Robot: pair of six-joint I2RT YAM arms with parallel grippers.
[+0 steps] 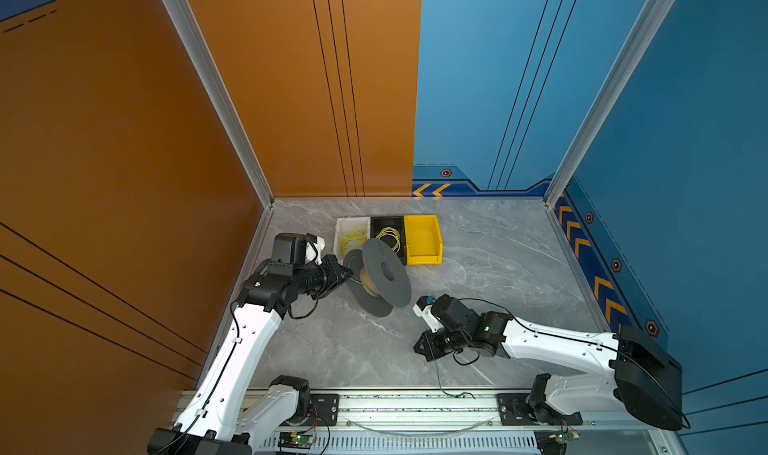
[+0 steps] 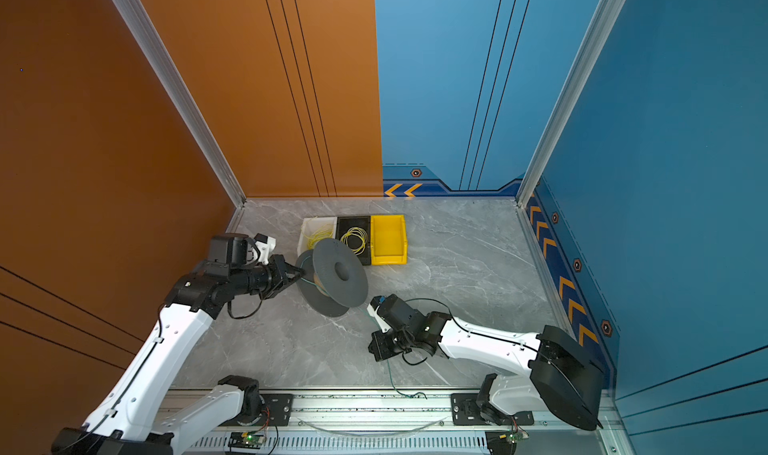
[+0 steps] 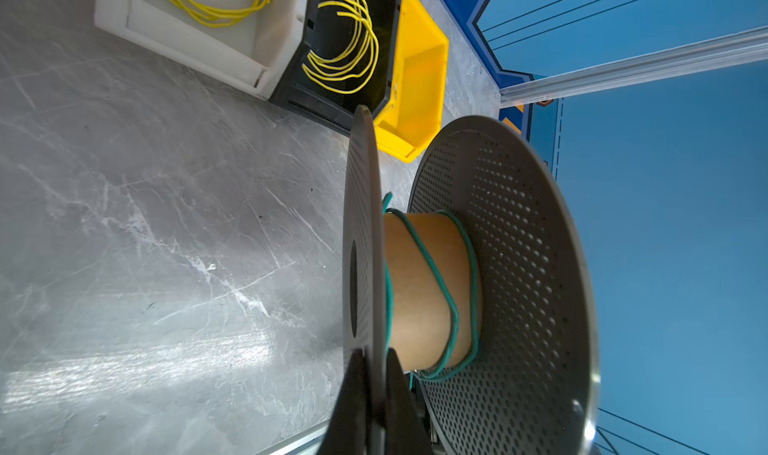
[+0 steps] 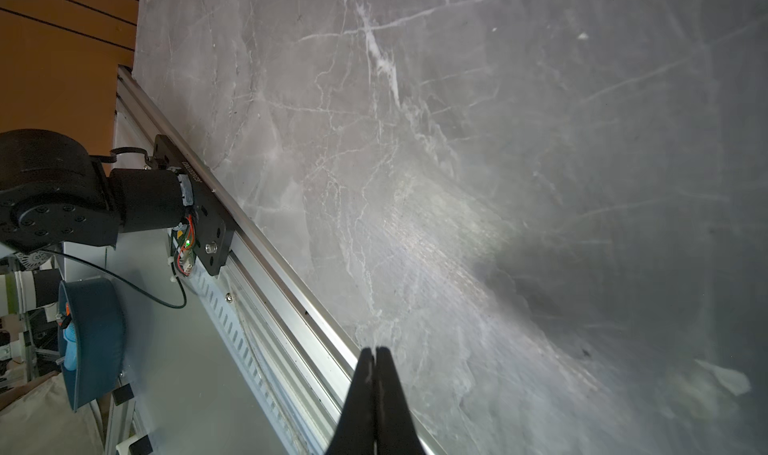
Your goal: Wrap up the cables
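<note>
Grey marble table [image 1: 498, 266] with a grey spool [image 1: 384, 272] held up above it just in front of three bins [image 1: 422, 236] set side by side: white, black and yellow. Yellow coils [image 1: 390, 239] lie in the white and black ones. The teal wire [image 3: 474, 282] makes a few loose turns around the spool's cardboard core, and its free length trails across the table beneath the right arm to the front rail. Left gripper [image 3: 376, 359] clamped on one flange rim. Right gripper [image 4: 376, 351] pressed closed near the rail; whether it pinches the wire cannot be told.
</note>
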